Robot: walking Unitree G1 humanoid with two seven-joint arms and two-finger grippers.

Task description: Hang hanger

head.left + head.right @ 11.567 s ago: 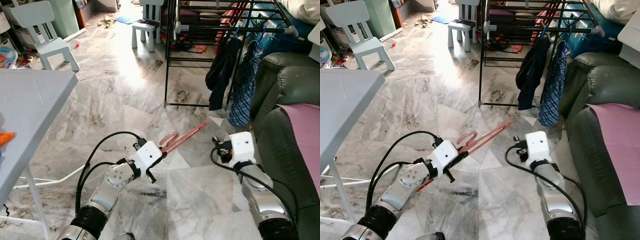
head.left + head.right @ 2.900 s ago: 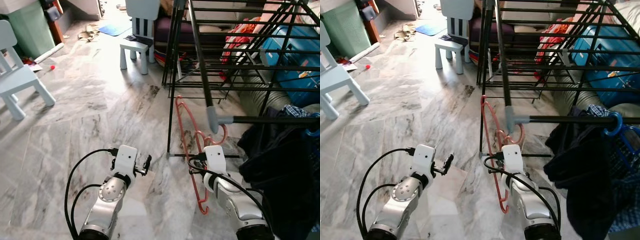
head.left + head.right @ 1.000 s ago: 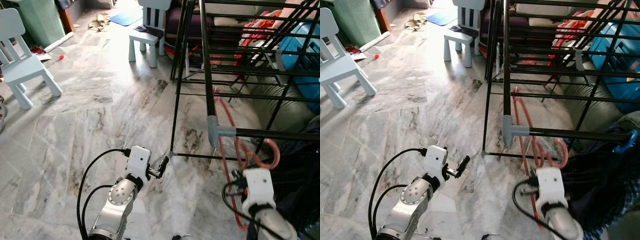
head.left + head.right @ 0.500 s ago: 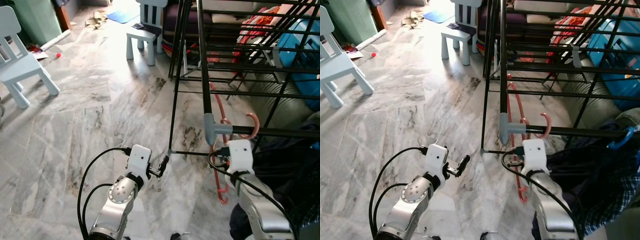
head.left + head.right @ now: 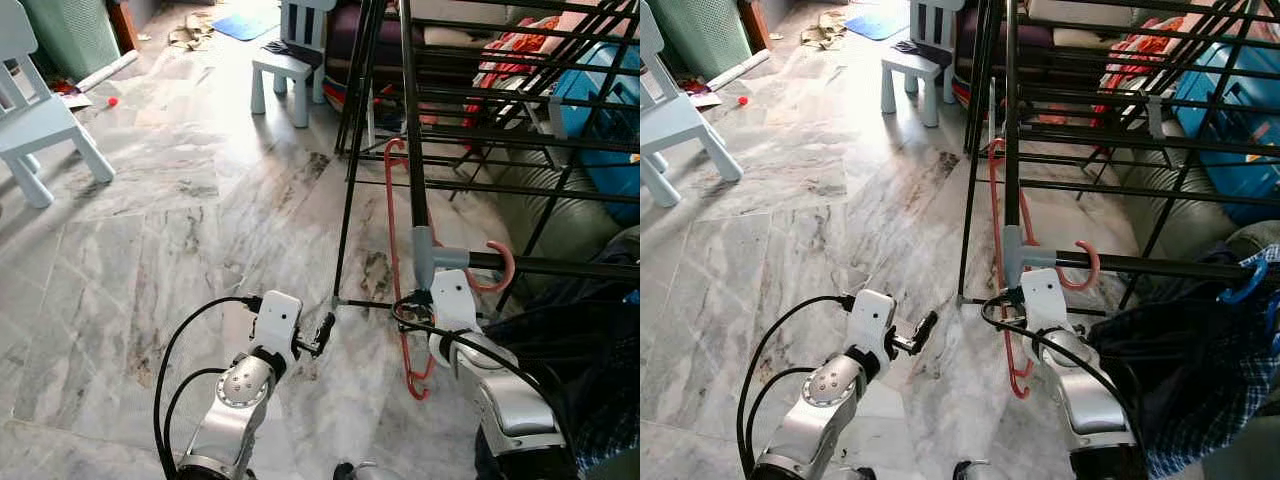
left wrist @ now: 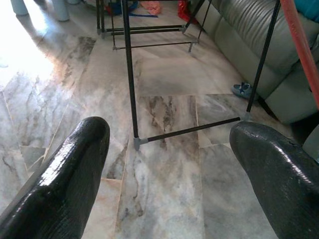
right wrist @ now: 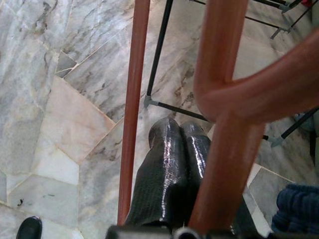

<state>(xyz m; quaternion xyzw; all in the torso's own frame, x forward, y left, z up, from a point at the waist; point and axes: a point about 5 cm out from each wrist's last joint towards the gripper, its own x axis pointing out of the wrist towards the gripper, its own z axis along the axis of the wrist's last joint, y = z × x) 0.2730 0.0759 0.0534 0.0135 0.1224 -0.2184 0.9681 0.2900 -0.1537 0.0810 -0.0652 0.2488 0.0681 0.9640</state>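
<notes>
Left eye view: red hanger (image 5: 396,250) with hook (image 5: 496,268) over black rack rail (image 5: 560,266), beside grey corner joint (image 5: 424,252); body dangling toward marble floor (image 5: 150,230). Right gripper (image 7: 179,164) under rail, fingers pressed together, against hanger, grasp unclear. Left gripper (image 6: 169,164) high over floor, fingers wide apart, holding nothing.

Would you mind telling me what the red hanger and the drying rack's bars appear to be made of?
The hanger looks like moulded plastic: uniform salmon-red with a soft sheen, seen close in the right wrist view. The drying rack looks like thin metal tubing with a matte black coating, joined by a grey connector, probably plastic.
</notes>
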